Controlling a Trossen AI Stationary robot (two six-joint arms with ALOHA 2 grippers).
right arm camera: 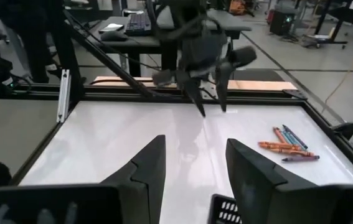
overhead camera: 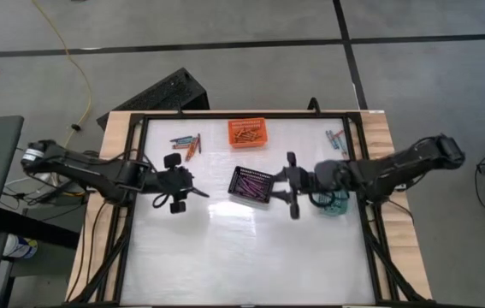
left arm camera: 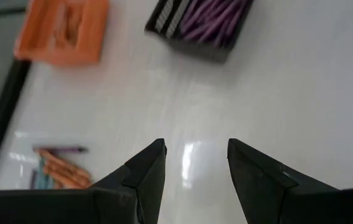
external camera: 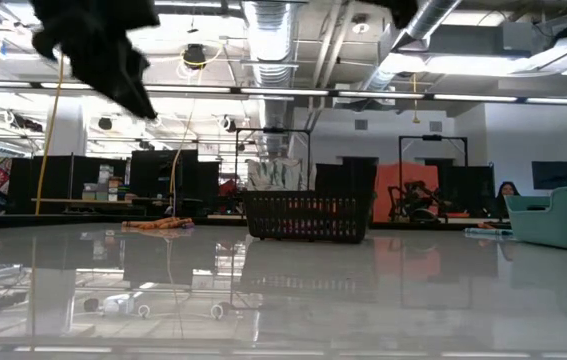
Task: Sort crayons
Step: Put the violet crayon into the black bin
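Loose crayons lie in two small groups on the white table: orange, purple and blue ones at the far left (overhead camera: 188,143), also in the left wrist view (left arm camera: 58,169) and the right wrist view (right arm camera: 288,147), and a few at the far right (overhead camera: 336,138). My left gripper (overhead camera: 198,186) is open and empty above the table's left-middle, raised clear of it (external camera: 113,60). My right gripper (overhead camera: 274,184) is open and empty at the right side of the black basket (overhead camera: 252,182), which holds purple crayons (left arm camera: 207,15).
An orange basket (overhead camera: 248,133) with orange crayons stands at the far middle. A teal basket (overhead camera: 332,204) stands under my right arm, at the right. A black frame (overhead camera: 139,120) rims the table. Bare white surface (overhead camera: 242,257) fills the near half.
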